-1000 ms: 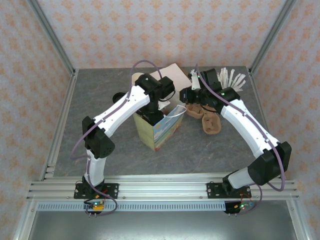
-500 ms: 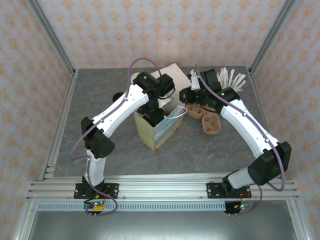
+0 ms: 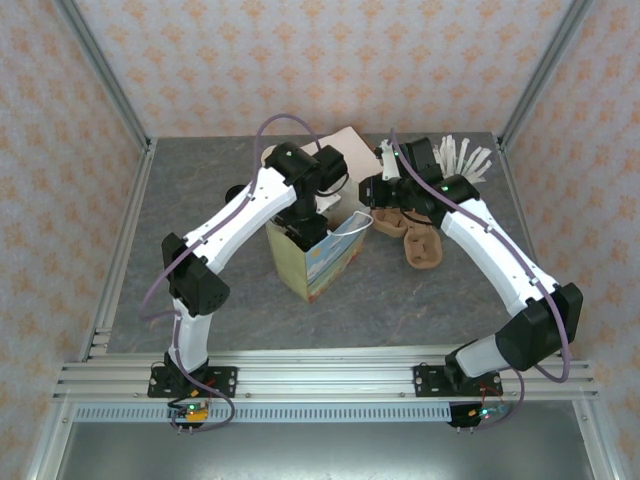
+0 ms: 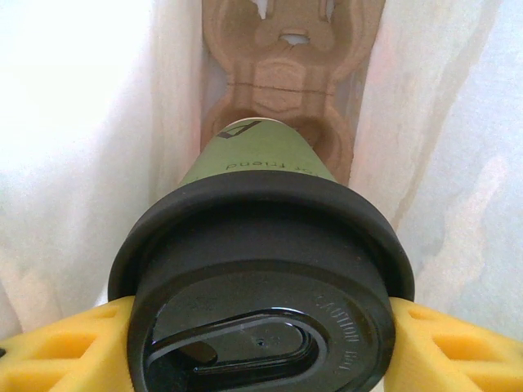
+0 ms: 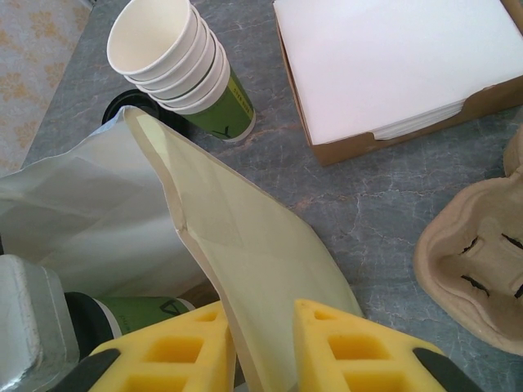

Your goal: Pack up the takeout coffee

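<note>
Left wrist view, left gripper (image 4: 260, 353): its yellow fingers (image 4: 57, 351) press on either side of a round black lid (image 4: 261, 269), clamped on the takeout coffee (image 4: 257, 163).
Takeout coffee: it is upright inside the paper bag (image 4: 90, 122), green wall below the lid. Its foot is over one well of the cup carrier (image 4: 286, 73); whether it sits in that well I cannot tell.
Cup carrier: brown moulded pulp, lying flat on the bag's floor between the pale walls.
Paper bag: in the top external view it stands upright at mid-worktop, closer to the near edge than the other things, mouth up, with the left arm reaching down into it.
Right gripper (image 5: 260, 327): it is part open at the bag's upper rim at the bag's right side, with the paper between its two yellow fingers.
Spare pulp carriers (image 3: 422, 245): they lie on the grey worktop (image 3: 400, 300) just right of the bag, partly under the right arm.
Cup stack (image 5: 176, 57): lidless cream cups nested together, green on the lowest one, upright behind the bag towards the far edge.
Loose black lid (image 5: 122, 106): it lies flat on the worktop just beside the stack's foot, partly hidden by the bag's rim.
Napkin box (image 5: 400, 65): a shallow brown box of white sheets near the middle of the far edge.
Pale sticks (image 3: 462, 155): they are fanned out at the far right corner, too small to name.
</note>
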Available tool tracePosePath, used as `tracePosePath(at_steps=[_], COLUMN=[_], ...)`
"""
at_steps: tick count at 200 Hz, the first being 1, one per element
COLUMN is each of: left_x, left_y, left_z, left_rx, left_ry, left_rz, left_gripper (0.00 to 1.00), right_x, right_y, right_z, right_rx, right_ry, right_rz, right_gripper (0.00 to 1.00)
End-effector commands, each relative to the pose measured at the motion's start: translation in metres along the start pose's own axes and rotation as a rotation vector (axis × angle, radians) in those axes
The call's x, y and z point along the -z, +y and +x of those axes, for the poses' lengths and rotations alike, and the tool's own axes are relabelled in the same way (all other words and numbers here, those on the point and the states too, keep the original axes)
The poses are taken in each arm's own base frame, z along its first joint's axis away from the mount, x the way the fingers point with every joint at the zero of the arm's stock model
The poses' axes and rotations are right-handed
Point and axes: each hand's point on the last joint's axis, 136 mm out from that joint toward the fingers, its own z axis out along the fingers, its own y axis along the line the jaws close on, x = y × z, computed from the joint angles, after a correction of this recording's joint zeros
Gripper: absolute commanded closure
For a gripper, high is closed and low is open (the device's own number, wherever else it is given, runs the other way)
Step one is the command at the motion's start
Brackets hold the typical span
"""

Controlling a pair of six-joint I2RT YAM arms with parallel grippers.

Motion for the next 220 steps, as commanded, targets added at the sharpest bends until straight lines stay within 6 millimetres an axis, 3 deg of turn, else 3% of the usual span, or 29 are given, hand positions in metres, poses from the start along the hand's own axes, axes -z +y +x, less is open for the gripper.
tracePosePath(at_steps=[1,220], left_x=[-0.008,-0.042], left_y=[0.005,0.005], left_z=[-0.001,-0.001], left_rx=[0.016,0.016], left_ry=[0.027,0.058], left_rz=[-0.031,-0.02], left_gripper=[0.63,0.65], right_x=[0.005,0.005], right_y=[0.0,0.001], right_z=[0.002,0.002], right_rx=[0.02,0.024], right_ry=[-0.009,-0.008], right_rz=[0.011,0.012], right_gripper=[0.76,0.77])
